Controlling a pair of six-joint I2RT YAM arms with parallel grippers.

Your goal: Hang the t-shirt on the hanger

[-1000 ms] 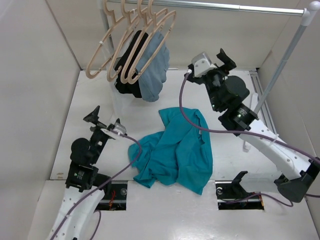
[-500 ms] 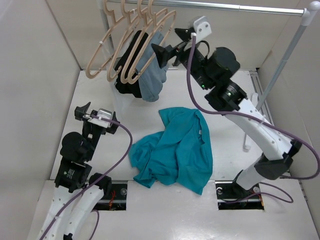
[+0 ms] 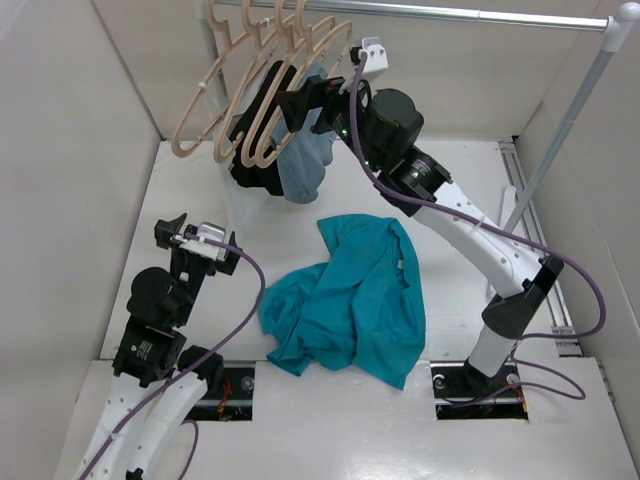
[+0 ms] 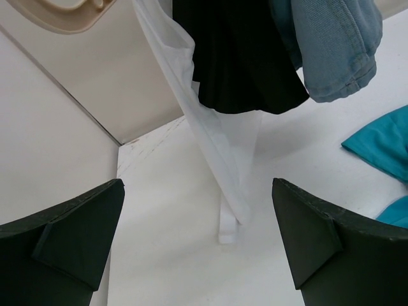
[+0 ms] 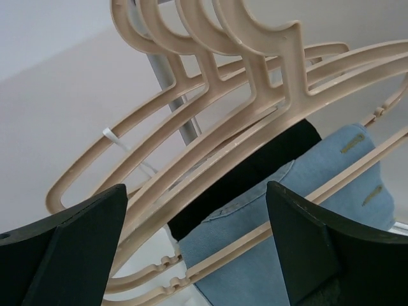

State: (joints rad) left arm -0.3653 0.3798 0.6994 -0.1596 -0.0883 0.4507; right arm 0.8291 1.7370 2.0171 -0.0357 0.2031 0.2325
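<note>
The teal t-shirt [image 3: 352,300] lies crumpled on the table's middle; a corner of it shows in the left wrist view [image 4: 382,146]. Several beige hangers [image 3: 262,100] hang together on the rail at top left, and fill the right wrist view [image 5: 255,108]. My right gripper [image 3: 290,105] is raised against the hangers, open, its fingers [image 5: 319,255] on either side of a hanger's lower bars with nothing gripped. My left gripper [image 3: 190,238] is open and empty at the left, above the table, pointing toward the hanging clothes.
A black garment [image 3: 258,140] and a grey-blue garment [image 3: 308,150] hang on the hangers; both show in the left wrist view [image 4: 242,64] [image 4: 331,44]. A white rack upright [image 4: 223,159] stands below them. A grey pole [image 3: 560,140] slants at right. Walls close in on both sides.
My right arm has swung up and left from the table's right side to the hangers. My left gripper has turned a little but barely moved. The t-shirt has not moved.
</note>
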